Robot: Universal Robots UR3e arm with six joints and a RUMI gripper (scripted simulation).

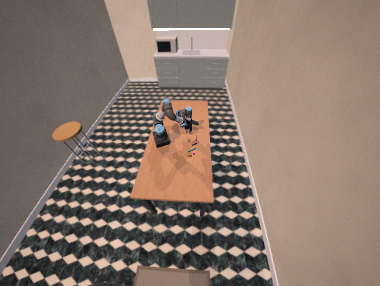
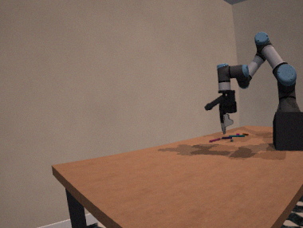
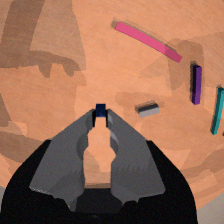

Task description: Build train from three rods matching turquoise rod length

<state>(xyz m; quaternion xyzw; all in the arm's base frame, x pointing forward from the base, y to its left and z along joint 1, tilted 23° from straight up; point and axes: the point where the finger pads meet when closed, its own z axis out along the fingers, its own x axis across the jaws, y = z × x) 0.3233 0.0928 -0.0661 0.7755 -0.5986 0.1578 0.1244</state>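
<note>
My gripper [image 1: 189,131] [image 2: 224,133] [image 3: 101,110] is shut on the small dark blue rod [image 3: 101,110], held above the table. Ahead and right of it in the wrist view, the short grey rod [image 3: 149,110] [image 2: 232,140] lies flat by itself. The purple rod [image 3: 197,85] [image 2: 226,138] [image 1: 194,144] lies farther right, apart from the grey one. The long pink rod [image 3: 147,41] [image 2: 214,140] [image 1: 196,138] lies slanted at the top. The turquoise rod [image 3: 218,111] [image 2: 238,136] [image 1: 192,150] is partly cut off at the wrist view's right edge.
The orange rod [image 1: 190,156] [image 2: 245,134] and the small magenta rod [image 1: 194,154] [image 2: 238,134] lie beyond the turquoise rod, away from the gripper. The arm's dark base [image 1: 161,140] [image 2: 289,131] stands on the wooden table [image 1: 170,185] [image 2: 159,175]. Shadows fall around the rods.
</note>
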